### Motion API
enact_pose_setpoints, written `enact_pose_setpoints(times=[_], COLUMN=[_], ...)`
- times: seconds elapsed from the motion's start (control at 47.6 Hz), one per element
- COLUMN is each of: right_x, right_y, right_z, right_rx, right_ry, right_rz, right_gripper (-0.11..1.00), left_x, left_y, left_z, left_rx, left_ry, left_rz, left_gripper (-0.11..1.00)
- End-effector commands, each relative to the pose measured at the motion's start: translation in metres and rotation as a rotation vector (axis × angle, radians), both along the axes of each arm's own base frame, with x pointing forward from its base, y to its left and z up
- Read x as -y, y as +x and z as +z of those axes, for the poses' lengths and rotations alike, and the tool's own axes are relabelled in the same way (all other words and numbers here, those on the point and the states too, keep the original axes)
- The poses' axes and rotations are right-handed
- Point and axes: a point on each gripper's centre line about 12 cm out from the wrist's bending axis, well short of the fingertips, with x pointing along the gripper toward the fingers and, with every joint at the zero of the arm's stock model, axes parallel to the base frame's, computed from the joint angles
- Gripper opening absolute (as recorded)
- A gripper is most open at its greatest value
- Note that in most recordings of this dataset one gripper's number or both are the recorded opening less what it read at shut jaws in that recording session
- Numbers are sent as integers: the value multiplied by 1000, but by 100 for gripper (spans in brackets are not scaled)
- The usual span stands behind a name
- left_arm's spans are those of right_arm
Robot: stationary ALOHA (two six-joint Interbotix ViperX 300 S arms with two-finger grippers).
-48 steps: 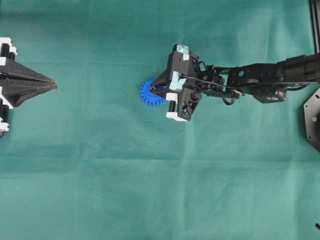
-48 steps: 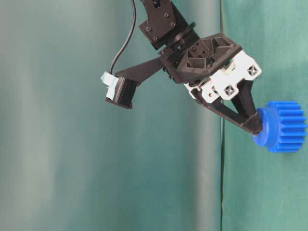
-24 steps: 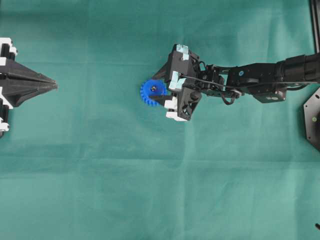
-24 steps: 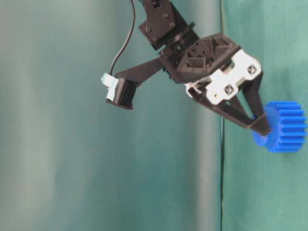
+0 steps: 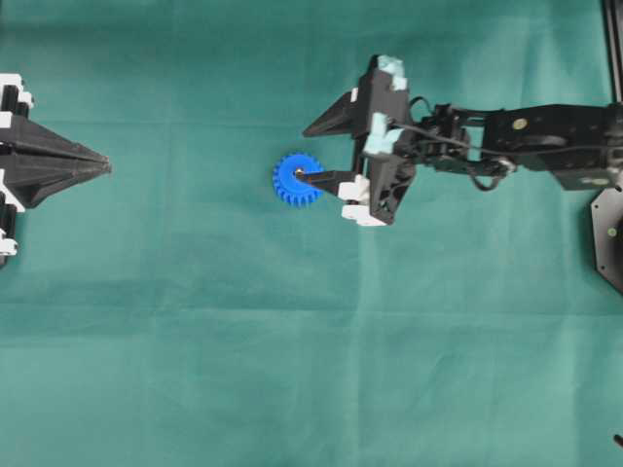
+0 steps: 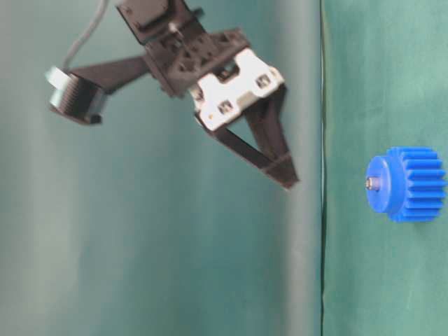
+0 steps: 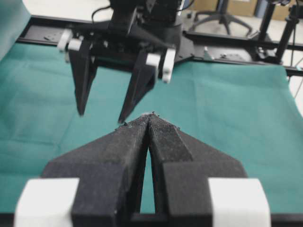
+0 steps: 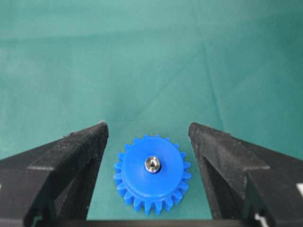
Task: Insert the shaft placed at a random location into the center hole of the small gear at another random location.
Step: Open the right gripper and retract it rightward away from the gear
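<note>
The small gear [image 5: 290, 187], bright blue and toothed, lies flat on the green cloth. The shaft [image 8: 152, 164] stands in its middle as a small silver pin and fills the center hole. Its tip juts out of the gear's [image 6: 409, 183] face in the table-level view, where the shaft [image 6: 370, 183] is a short stub. My right gripper [image 5: 305, 154] hangs open well above the gear [image 8: 151, 182], holding nothing, and its black fingers [image 8: 80, 156] frame the gear from both sides. The left gripper [image 5: 105, 167] rests shut and empty at the far left edge, its tip [image 7: 150, 115] pointing toward the right gripper [image 7: 100, 116].
Green cloth [image 5: 292, 370] covers the whole table. A black plate [image 5: 608, 229] sits at the right edge under the right arm [image 5: 545, 146]. Black frame rails [image 7: 236, 42] run along the far side in the left wrist view.
My right gripper went from shut on the shaft at the gear to wide open. It then rose, leaving the shaft standing in the gear. The left arm stayed still.
</note>
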Motion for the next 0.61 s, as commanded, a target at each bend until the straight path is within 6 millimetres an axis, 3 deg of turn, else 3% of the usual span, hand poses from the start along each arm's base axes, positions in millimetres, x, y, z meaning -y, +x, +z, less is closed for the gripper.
enact_pose_setpoints(times=[0.0,0.231,0.588], right_x=[-1,-8,-19], right_y=[-6,-33,-95], right_z=[17,17,17], right_rx=[44,38,54], right_ry=[-7,-3,8], right_rz=[1,7,6], right_gripper=[73,73,73], left_x=[0,0,0], left_y=[0,-3,-3], left_z=[5,6,6], left_rx=[14,14,12], left_ry=[1,0,0], left_rz=[2,1,-1], left_gripper=[0,0,0])
